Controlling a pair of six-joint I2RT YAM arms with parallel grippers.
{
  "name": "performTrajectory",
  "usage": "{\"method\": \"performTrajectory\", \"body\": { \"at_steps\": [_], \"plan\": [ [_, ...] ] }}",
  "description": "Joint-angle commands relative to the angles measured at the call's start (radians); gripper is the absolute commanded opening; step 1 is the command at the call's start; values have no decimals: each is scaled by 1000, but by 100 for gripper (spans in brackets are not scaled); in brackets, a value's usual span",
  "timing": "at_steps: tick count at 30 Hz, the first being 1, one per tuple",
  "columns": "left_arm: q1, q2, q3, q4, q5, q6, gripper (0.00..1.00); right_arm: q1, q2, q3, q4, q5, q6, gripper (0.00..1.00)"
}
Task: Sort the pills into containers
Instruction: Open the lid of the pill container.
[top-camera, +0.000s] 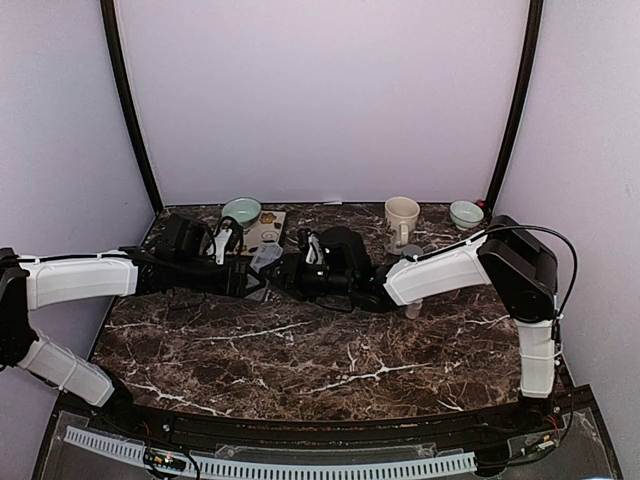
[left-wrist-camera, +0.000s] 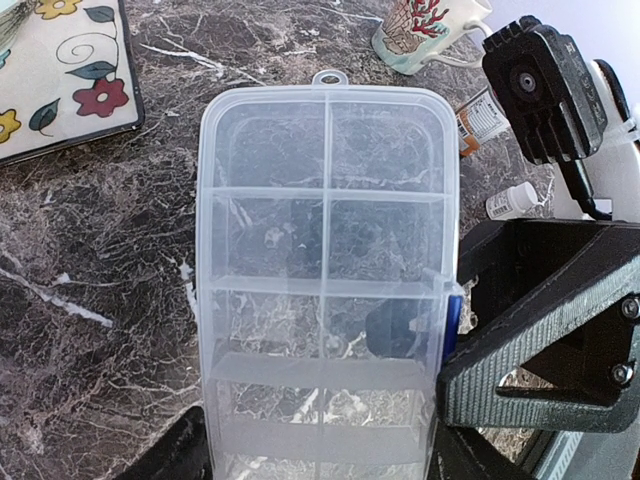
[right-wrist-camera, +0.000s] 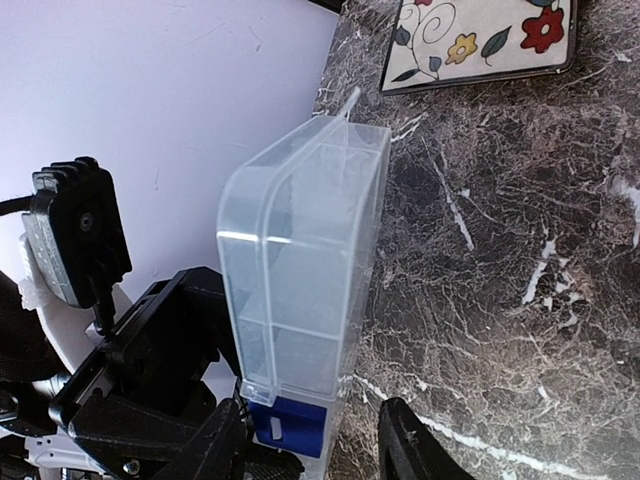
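Note:
The clear pill organizer (left-wrist-camera: 325, 290), with two rows of cells, is held above the marble between the fingers of my left gripper (left-wrist-camera: 320, 460), which is shut on its long sides. Its lid lies down, and a blue latch (right-wrist-camera: 290, 425) sits on one long edge. My right gripper (right-wrist-camera: 315, 450) straddles that latch edge with jaws open; one finger (right-wrist-camera: 420, 445) stands apart from the box, the other (right-wrist-camera: 215, 445) is close beside the latch. In the top view both grippers meet at the organizer (top-camera: 265, 262) mid-table. No pills show in any view.
An orange pill bottle (left-wrist-camera: 480, 115) and a small white bottle (left-wrist-camera: 515, 200) lie beyond the organizer, near a patterned mug (left-wrist-camera: 420, 35). A floral tile (left-wrist-camera: 60, 70) lies at the back left. A green bowl (top-camera: 241, 211) and a smaller bowl (top-camera: 466, 213) stand along the back wall.

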Motion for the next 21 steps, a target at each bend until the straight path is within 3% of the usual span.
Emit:
{"method": "performTrajectory", "body": {
  "at_steps": [1, 21],
  "plan": [
    [-6, -32, 10, 23, 14, -1, 36, -1, 7, 10, 48, -1, 3, 46],
    [-16, -2, 17, -8, -44, 15, 36, -3, -12, 21, 33, 0, -16, 32]
  ]
}}
